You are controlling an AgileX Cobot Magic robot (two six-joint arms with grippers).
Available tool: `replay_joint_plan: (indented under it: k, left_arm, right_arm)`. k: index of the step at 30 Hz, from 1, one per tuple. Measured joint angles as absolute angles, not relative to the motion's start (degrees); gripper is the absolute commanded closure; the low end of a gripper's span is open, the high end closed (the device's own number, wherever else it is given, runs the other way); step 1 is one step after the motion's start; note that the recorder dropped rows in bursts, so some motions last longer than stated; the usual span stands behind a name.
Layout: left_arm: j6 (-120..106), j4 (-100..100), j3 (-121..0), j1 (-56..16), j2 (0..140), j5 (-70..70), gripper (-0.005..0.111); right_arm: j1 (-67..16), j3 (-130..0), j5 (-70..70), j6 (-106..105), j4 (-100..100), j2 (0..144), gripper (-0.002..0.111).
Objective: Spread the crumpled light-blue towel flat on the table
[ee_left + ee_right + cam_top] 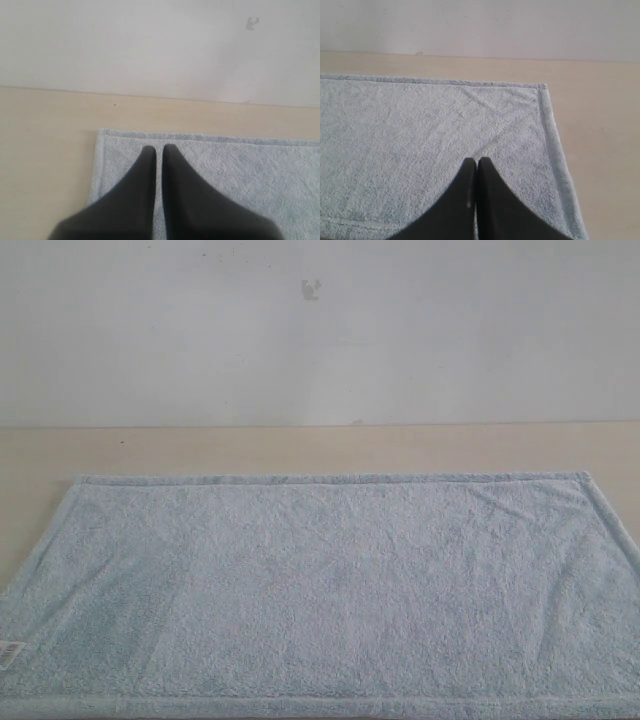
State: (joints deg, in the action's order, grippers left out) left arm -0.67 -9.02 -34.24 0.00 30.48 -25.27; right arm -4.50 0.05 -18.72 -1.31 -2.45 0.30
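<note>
The light-blue towel (330,590) lies spread flat on the beige table (300,445), hemmed edges straight, with faint creases near its far right corner. A small white label (8,652) shows at its near left edge. Neither gripper appears in the exterior view. In the left wrist view my left gripper (159,149) hovers over the towel (240,175) near one corner, its black fingers together with only a thin slit and nothing held. The right wrist view has my right gripper (476,161) shut and empty above the towel (420,130), close to another corner.
A plain white wall (320,330) with a small mark (311,288) rises behind the table's far edge. Bare tabletop shows beyond the towel in the left wrist view (45,150) and in the right wrist view (600,125).
</note>
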Motion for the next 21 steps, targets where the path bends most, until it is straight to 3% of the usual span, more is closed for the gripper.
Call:
replay_joint_plan:
  k: [9,21]
  left_arm:
    - [-0.7,-9.0,-29.4,0.0,15.9,-23.6,0.103]
    - [-0.7,-9.4,-7.2,0.0,1.4,-6.2,0.103]
  right_arm:
    - [-4.5,0.1,-18.7,-1.3,-2.4,0.3,0.108]
    - [-4.5,0.1,-18.7,-1.3,-2.4,0.3,0.108]
